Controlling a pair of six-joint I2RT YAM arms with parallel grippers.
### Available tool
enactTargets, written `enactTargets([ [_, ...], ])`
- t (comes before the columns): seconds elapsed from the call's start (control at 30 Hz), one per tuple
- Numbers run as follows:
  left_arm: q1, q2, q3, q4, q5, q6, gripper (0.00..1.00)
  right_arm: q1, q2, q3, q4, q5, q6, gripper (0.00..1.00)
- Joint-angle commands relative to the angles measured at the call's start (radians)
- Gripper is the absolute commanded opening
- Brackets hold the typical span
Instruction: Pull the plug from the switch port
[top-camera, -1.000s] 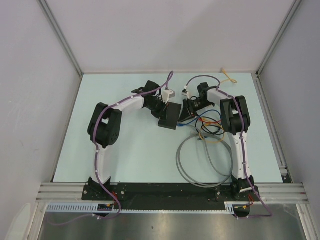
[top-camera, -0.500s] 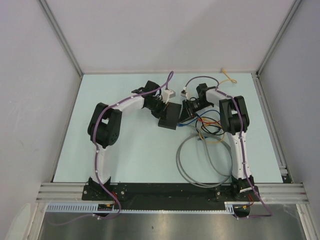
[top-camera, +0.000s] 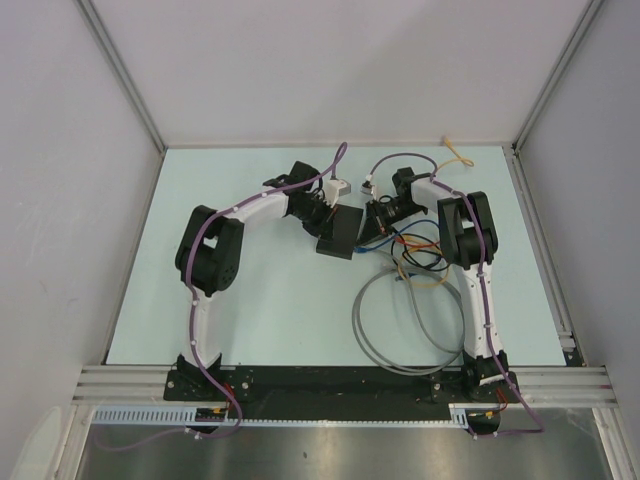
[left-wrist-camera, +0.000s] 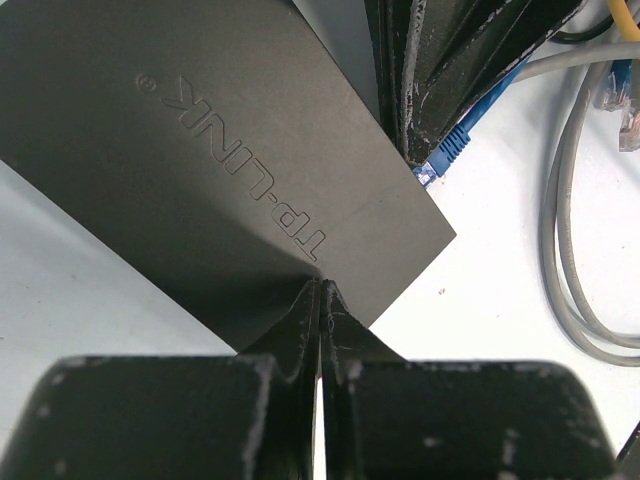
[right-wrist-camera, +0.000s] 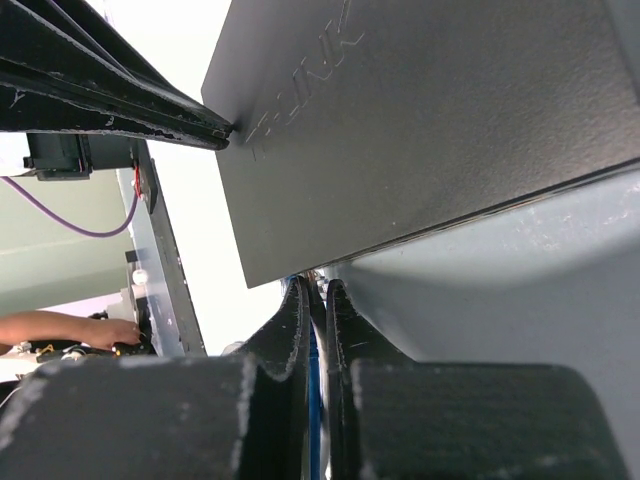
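The switch (top-camera: 338, 232) is a flat matte-black box lying mid-table, its lettered top filling the left wrist view (left-wrist-camera: 220, 150) and seen from low down in the right wrist view (right-wrist-camera: 430, 130). My left gripper (left-wrist-camera: 322, 286) is shut, its tips pressed onto the switch's top near one edge, with nothing between them. At the switch's right edge my right gripper (right-wrist-camera: 316, 290) is shut on the blue plug (left-wrist-camera: 445, 155) and its blue cable. The socket itself is hidden, so I cannot tell whether the plug sits in it.
A grey cable (top-camera: 400, 335) loops on the table in front of the right arm. Black, orange and blue cables (top-camera: 420, 255) tangle beside it. Loose clear plugs (left-wrist-camera: 620, 100) lie to the right. A yellow tie (top-camera: 457, 152) lies at the back right.
My right gripper's jaws have closed onto the blue plug. Both arms and the switch stay about where they were.
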Motion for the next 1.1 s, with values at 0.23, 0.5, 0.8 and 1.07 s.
enactTargets([
  [0.23,-0.006,0.049,-0.044,-0.054,-0.131,0.025,0.00,-0.020,0.025,0.021,-0.009,0.057,-0.026,0.00],
  [0.5,-0.013,0.050,-0.044,-0.060,-0.134,0.037,0.00,-0.015,0.042,0.007,-0.094,0.056,-0.093,0.00],
  [0.8,-0.015,0.052,-0.041,-0.063,-0.143,0.043,0.00,-0.015,0.058,0.100,-0.058,0.109,-0.041,0.00],
  [1.07,-0.015,0.050,-0.038,-0.066,-0.149,0.052,0.00,-0.018,0.068,0.051,-0.211,0.142,-0.156,0.00],
])
